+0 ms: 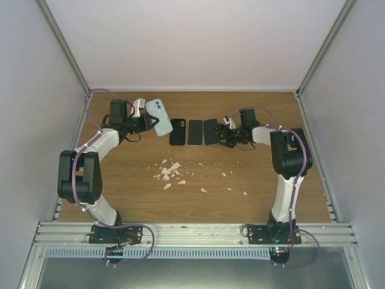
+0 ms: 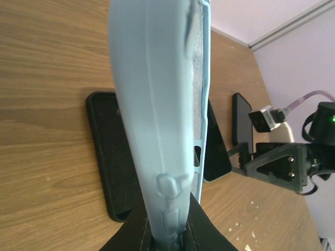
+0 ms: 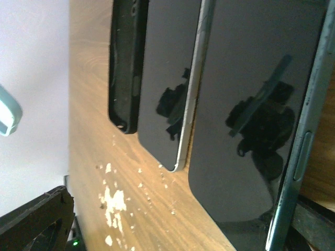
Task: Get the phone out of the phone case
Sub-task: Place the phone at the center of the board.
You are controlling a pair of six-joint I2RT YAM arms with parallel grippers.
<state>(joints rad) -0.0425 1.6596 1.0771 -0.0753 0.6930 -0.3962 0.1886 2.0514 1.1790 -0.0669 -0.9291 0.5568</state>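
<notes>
The left arm is bending at the elbow and reaching toward 3 o'clock. The left pincer is squeezing a blue phone case and holding it up off the table, tipped on its edge. The right arm is bending too and pointing toward 9 o'clock. The right pincer is standing wide open at the 3 o'clock edge of a phone lying flat. Toward 9 o'clock from it, another phone and a black case are lying in a row.
</notes>
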